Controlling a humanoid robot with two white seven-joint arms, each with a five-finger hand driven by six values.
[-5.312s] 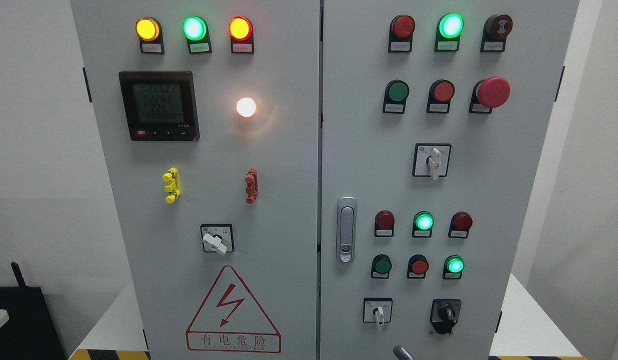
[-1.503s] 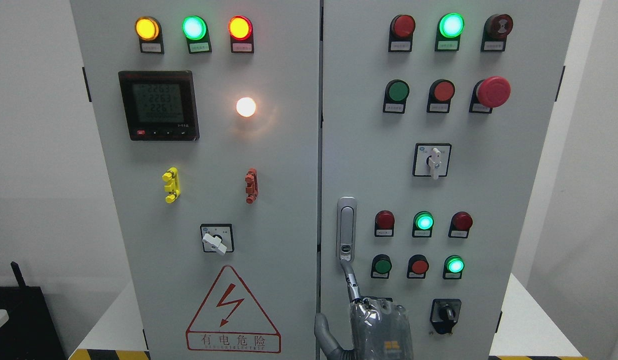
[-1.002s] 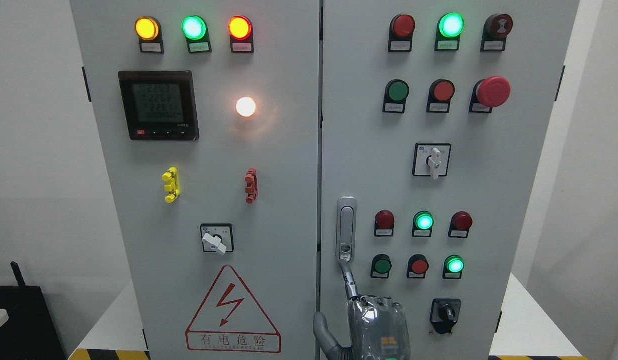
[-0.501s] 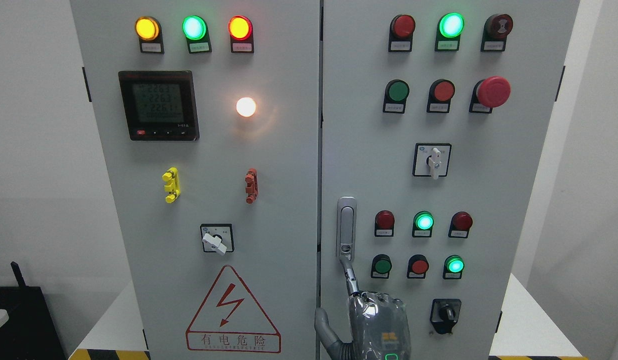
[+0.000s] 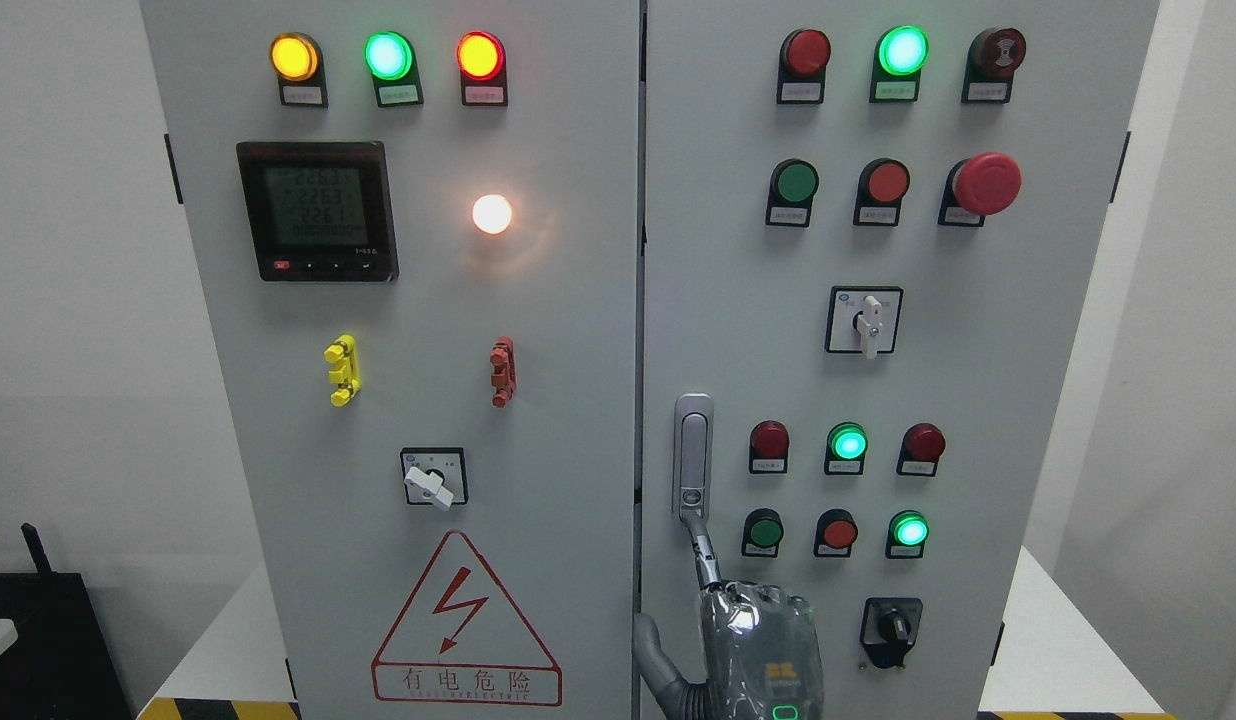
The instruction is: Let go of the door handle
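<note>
White walls; grey cabinet (image 5: 538, 420) | right robot hand (image 5: 753, 640): one finger (image 5: 700, 540) extended, touching door handle (image 5: 692, 458)

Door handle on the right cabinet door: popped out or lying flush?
Flush. The door handle lies upright in its silver housing, nothing swung out; one extended finger of a hand touches its lower end.

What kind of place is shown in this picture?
Probably an electrical equipment room or a training lab. A grey control cabinet fills the view, with lit indicator lamps, a digital meter and a high-voltage warning sign. Plain white walls stand behind it.
</note>
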